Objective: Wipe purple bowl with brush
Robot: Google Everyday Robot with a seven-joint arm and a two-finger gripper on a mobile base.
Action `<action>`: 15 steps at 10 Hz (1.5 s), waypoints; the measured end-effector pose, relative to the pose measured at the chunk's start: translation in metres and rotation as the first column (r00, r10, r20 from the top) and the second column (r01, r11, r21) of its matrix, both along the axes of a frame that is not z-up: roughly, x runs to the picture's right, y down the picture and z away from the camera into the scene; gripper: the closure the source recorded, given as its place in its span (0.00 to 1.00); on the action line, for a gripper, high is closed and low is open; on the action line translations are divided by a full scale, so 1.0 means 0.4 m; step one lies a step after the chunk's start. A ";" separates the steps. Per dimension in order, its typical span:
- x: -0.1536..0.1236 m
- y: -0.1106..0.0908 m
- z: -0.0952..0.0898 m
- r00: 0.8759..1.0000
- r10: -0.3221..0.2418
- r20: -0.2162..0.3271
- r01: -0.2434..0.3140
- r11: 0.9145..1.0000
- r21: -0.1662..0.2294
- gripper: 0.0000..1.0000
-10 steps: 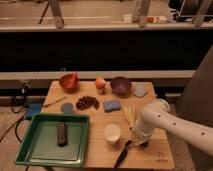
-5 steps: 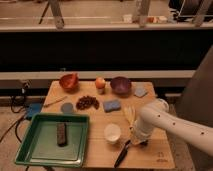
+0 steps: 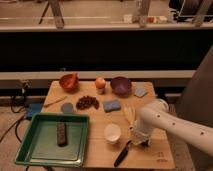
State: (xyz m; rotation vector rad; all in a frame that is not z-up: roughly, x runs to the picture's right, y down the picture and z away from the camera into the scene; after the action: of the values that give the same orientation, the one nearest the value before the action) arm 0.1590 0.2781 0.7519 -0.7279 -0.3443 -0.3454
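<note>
The purple bowl [image 3: 121,85] sits at the back right of the wooden table [image 3: 95,145]. The brush [image 3: 121,154], with a glossy black handle, lies slanted near the table's front edge, right of a white cup [image 3: 112,133]. My gripper [image 3: 138,140] hangs at the end of the white arm, just above the brush's upper end, far in front of the purple bowl.
An orange-red bowl [image 3: 69,81], an orange fruit [image 3: 100,82], dark dried fruit [image 3: 87,102], a blue sponge [image 3: 112,105], a grey piece [image 3: 140,91], a light wooden stick [image 3: 56,102] and a yellow utensil [image 3: 130,114] lie on the table. A green tray [image 3: 35,150] with a dark bar stands front left.
</note>
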 end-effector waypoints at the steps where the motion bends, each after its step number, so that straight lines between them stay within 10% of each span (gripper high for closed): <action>1: 0.001 0.000 0.001 1.000 0.004 0.005 -0.004 1.000 -0.002 0.20; 11: -0.027 0.031 0.002 0.998 -0.040 0.046 0.040 0.999 0.004 0.20; 15: -0.033 0.060 0.015 0.996 -0.077 0.047 0.076 0.997 0.011 0.49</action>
State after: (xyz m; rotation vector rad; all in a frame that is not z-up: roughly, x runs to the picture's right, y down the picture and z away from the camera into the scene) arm 0.1456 0.3022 0.7578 -0.7261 -0.3599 -0.4369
